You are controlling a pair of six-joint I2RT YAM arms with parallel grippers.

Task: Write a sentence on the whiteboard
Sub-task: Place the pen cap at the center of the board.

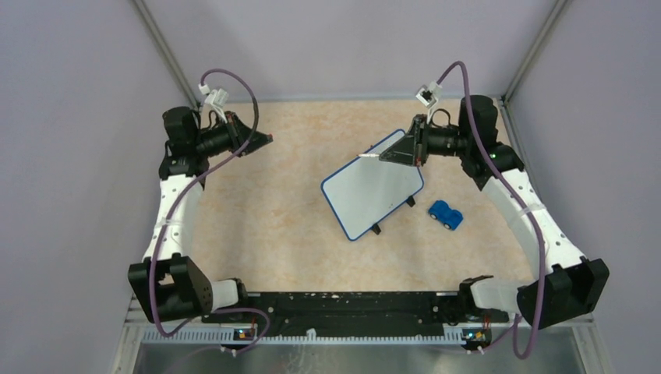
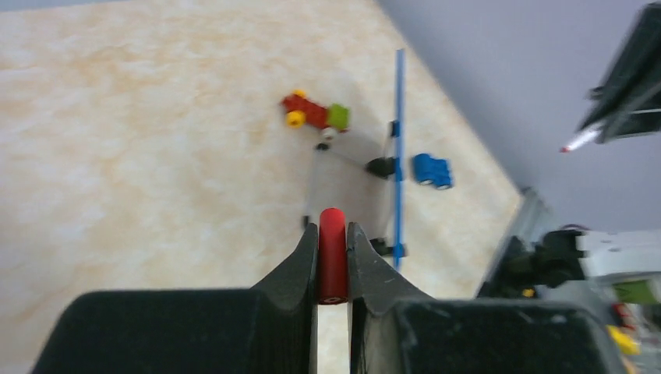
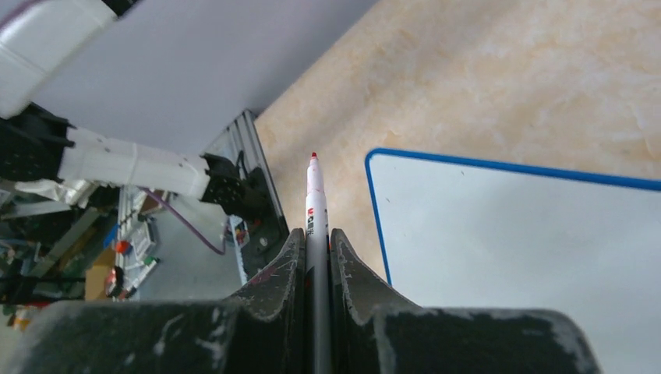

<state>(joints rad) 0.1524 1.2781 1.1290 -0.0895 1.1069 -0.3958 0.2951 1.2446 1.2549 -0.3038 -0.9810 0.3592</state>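
Mid-table, whiteboard [image 1: 366, 195]: rests on the beige marbled tabletop [image 1: 273, 226], turned at an angle to the arms, blue rim all round, black feet showing at its near edge; the face looks plain white from overhead and from the right wrist.
Right gripper [image 3: 315, 238]: closed tight on a marker [image 3: 315, 202], white barrel running forward between the fingers, red tip bare and pointing ahead.
Marker tip: above the whiteboard's far edge; the right wrist view puts it just outside the blue rim, and it is held clear of the board.
Left gripper [image 2: 333, 234]: closed on a red marker cap [image 2: 332, 253], held well apart from the whiteboard, at the table's left side.
Blue toy car [image 1: 446, 215]: on the table just right of the whiteboard, not touching it.
Red, yellow and green toy [image 2: 316, 114]: seen only from the left wrist, on the table near the edge-on board.
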